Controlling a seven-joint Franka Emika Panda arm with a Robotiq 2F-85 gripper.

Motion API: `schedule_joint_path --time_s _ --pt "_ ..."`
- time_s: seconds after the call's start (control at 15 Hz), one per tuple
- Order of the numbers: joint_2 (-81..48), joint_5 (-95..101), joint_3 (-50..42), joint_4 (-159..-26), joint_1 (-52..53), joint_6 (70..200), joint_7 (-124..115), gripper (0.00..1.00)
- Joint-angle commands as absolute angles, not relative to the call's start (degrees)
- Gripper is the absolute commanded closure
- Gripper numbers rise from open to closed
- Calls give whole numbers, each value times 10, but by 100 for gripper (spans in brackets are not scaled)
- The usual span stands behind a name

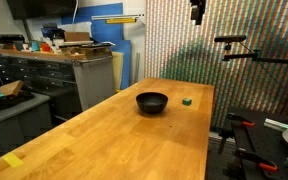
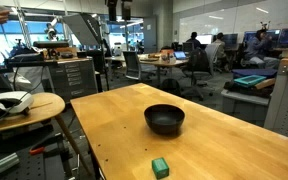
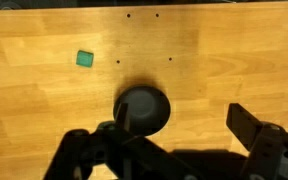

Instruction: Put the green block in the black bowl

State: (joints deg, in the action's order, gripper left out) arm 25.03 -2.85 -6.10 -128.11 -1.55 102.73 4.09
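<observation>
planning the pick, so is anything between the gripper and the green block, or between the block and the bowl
Nothing visible does. The gripper hangs open, high above the table, with only air between it and the block. The block lies apart from the bowl, with only bare wood between them.

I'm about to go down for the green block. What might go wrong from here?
The green block is tiny and the jaws are open high above the table, so a slightly off descent may knock it aside. It lies near the black bowl; a wide jaw could clip the rim.
</observation>
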Motion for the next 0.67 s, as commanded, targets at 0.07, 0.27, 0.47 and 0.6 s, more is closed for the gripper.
schedule_joint_path --time_s 0.07,0.27,0.47,0.6 --pt "251 -31 -56 -1277 -21 1026 43 0" --pt "252 -31 -56 -1276 -21 1026 43 0" --pt "252 -31 -56 -1276 -21 1026 43 0" --pt "251 -32 -57 -1280 -22 1031 41 0"
